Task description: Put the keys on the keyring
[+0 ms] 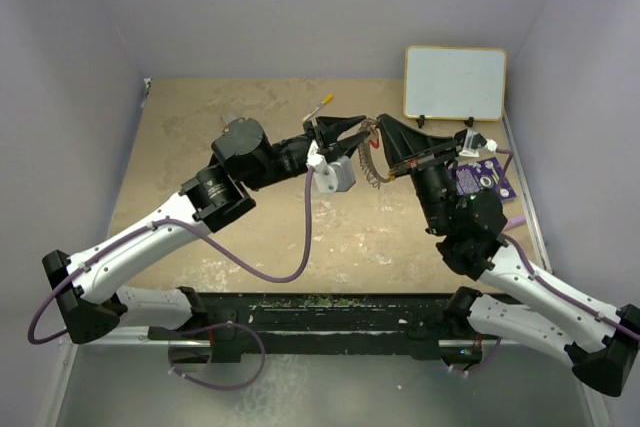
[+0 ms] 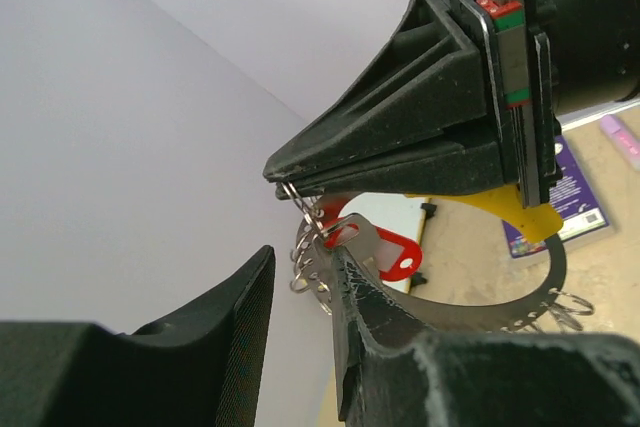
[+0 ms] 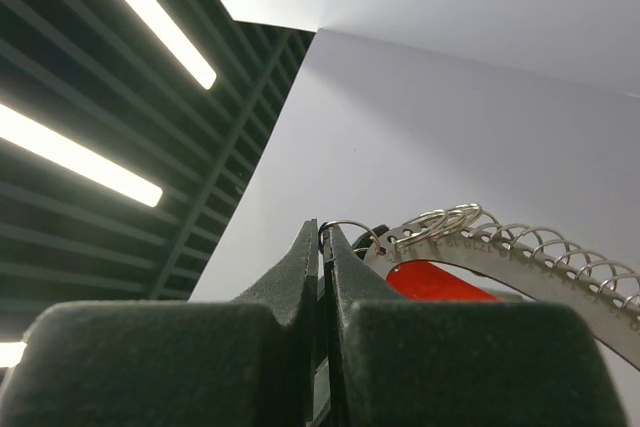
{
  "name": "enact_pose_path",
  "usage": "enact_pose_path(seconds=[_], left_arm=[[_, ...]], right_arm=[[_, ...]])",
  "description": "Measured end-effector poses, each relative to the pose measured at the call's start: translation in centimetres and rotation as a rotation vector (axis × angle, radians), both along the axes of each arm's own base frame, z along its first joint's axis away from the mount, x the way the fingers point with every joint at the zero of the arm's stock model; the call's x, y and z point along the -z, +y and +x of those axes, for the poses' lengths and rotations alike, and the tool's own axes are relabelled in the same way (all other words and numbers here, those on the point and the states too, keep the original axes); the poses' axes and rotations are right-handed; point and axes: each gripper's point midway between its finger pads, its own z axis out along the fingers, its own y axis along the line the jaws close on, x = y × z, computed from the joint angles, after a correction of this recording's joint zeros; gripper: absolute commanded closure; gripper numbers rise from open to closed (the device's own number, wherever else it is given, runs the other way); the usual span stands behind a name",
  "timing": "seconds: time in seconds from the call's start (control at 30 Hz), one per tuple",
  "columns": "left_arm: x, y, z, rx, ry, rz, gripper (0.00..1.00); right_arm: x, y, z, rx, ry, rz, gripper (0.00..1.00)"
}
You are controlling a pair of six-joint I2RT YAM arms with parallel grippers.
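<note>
The right claw (image 3: 321,232) is closed tight, its tips nipping a thin wire loop at the end of the keyring (image 3: 500,247), which arcs away to its right. The keys (image 2: 395,252), showing mainly a red tag, hang just under those tips. The left claw (image 2: 302,265) stands partly open and grips nothing; the keyring's band crosses just beside its right finger, above the desk (image 1: 200,127).

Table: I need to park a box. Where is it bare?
Bare: the back-left corner, left of the marker; the near middle between the left arm and right arm. Crowded: around the keyring, and the right side by the whiteboard and purple card.
</note>
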Motion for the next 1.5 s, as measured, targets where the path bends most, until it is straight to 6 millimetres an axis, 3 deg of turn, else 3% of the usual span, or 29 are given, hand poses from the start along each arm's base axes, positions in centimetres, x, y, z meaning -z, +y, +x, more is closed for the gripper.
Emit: enact_pose_path(seconds=[0.57, 1.07, 1.5], left_arm=[[0.3, -0.9, 0.4, 0.014, 0.283, -0.137, 0.67], [-0.9, -1.5, 0.2, 0.028, 0.316, -0.170, 0.68], [0.2, -2.2, 1.2, 0.003, 0.301, -0.141, 0.83]], right_arm=[[0.1, -0.1, 0.3, 0.025, -0.002, -0.008, 1.00], [0.2, 0.1, 0.5, 0.036, -0.005, -0.027, 1.00], [0.3, 0.1, 0.7, 0.040, -0.003, -0.035, 1.00]])
